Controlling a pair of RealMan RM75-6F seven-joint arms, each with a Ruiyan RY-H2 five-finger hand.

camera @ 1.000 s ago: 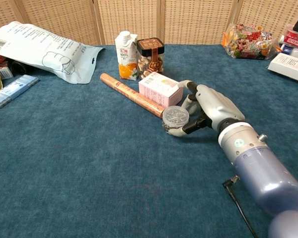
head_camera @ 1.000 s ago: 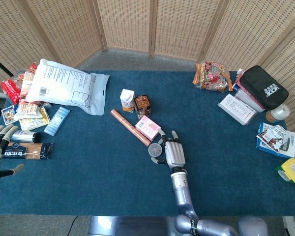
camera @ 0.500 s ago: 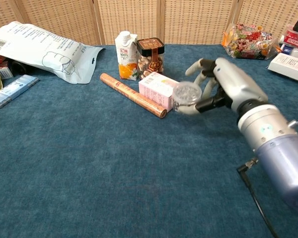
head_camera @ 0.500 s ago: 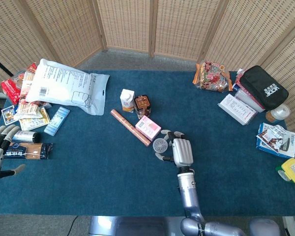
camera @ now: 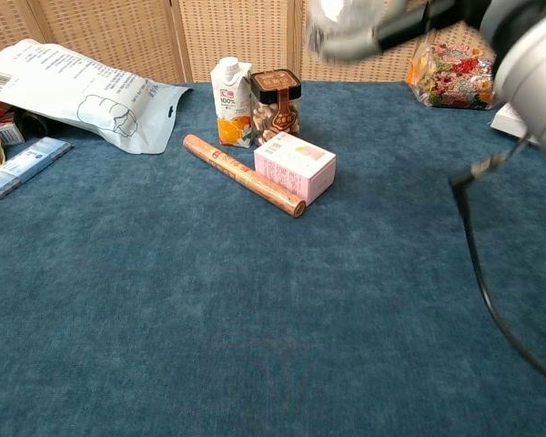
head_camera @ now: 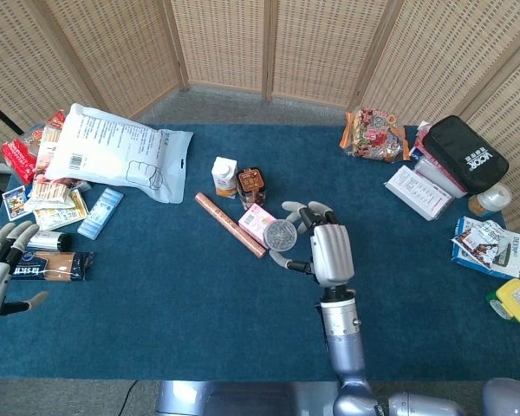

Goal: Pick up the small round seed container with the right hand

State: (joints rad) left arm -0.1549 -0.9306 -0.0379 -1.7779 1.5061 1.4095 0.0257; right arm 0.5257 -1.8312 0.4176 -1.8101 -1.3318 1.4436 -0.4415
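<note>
The small round seed container (head_camera: pixel 281 234), clear with a grey lid, is held off the table by my right hand (head_camera: pixel 324 247), pinched between thumb and fingers. In the chest view the container (camera: pixel 343 20) shows blurred at the top edge, with the right hand (camera: pixel 437 14) mostly cut off by the frame. It hangs above the pink box (head_camera: pixel 259 224) and the spot where it lay. My left hand (head_camera: pixel 0 260) is held up over the far left edge of the table, fingers spread and holding nothing.
A brown tube (head_camera: pixel 230 224), a juice carton (head_camera: pixel 224 176) and a nut jar (head_camera: pixel 251 186) stand left of the hand. A white bag (head_camera: pixel 117 151) and snack packs lie far left. Boxes, a black pouch (head_camera: pixel 464 152) and packets crowd the right side.
My right hand has risen well above the table with the seed container in it, going straight up. The left hand has barely moved.
</note>
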